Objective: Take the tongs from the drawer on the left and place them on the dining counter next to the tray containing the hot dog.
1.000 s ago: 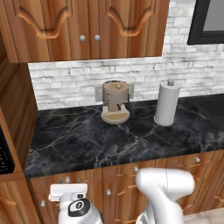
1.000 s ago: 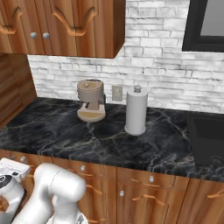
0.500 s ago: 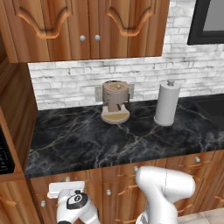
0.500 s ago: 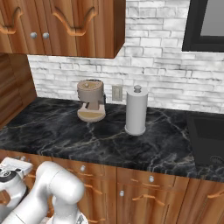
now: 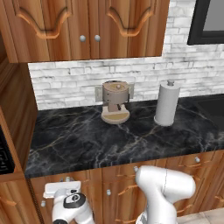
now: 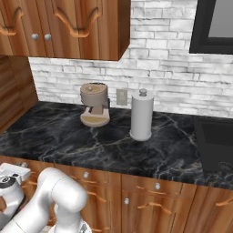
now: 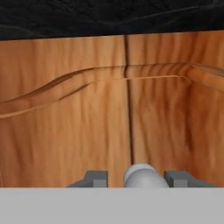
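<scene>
The drawer (image 5: pixel 89 178) sits closed just under the black counter at the lower left, with a warm-brown wood front. In the hand view its round silver knob (image 7: pixel 142 176) lies between the two fingertips of my gripper (image 7: pixel 136 177). The right fingertip (image 7: pixel 177 178) is against the knob. The left fingertip (image 7: pixel 96 178) stands a small gap off, so the jaws are narrow but not clamped. My white hand (image 5: pixel 69 202) hangs in front of the drawer row. The tongs are hidden. The tray and the dining counter are out of view.
A black marble counter (image 5: pixel 87 144) carries a brown coffee machine (image 5: pixel 115 101) and a paper towel roll (image 5: pixel 167 104) against a white brick wall. Wall cabinets (image 5: pixel 87 26) hang above. More drawers and cabinet doors (image 6: pixel 159 200) run to the right. A tall wood side panel (image 5: pixel 15 109) stands at the left.
The jaws have drawn in from wide open to narrow around the knob. The hand has shifted only slightly in front of the drawer. The counter items have not moved.
</scene>
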Robot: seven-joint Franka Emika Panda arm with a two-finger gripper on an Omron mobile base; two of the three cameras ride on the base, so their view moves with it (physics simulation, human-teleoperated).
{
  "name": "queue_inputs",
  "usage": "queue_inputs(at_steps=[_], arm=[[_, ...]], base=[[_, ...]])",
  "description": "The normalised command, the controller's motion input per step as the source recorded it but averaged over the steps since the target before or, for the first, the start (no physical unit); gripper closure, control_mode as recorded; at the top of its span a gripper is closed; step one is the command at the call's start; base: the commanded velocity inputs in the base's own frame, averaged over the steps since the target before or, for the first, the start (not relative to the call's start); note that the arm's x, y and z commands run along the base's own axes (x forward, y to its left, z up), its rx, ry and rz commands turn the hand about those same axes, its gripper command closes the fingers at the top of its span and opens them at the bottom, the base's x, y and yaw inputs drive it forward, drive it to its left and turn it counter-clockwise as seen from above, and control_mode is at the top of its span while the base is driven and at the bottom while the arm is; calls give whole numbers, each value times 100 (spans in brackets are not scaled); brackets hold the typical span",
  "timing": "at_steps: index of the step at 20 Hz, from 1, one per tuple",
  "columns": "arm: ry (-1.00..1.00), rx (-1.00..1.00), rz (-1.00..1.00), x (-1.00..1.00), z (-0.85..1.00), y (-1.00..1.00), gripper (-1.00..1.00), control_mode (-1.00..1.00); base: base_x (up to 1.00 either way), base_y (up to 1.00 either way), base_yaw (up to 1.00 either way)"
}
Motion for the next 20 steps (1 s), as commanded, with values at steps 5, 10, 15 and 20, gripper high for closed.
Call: queue_inputs(at_steps=[5,10,15,20], arm=[[0,0,0,-7,0,0,100,-100],[0,0,0,-83,-1,-6,100,-100],[0,0,0,-100,-8,-23,100,-100],[0,0,0,-100,-17,-32,100,-100]], base=[[0,0,0],[0,0,0],[0,0,0],[0,0,0]])
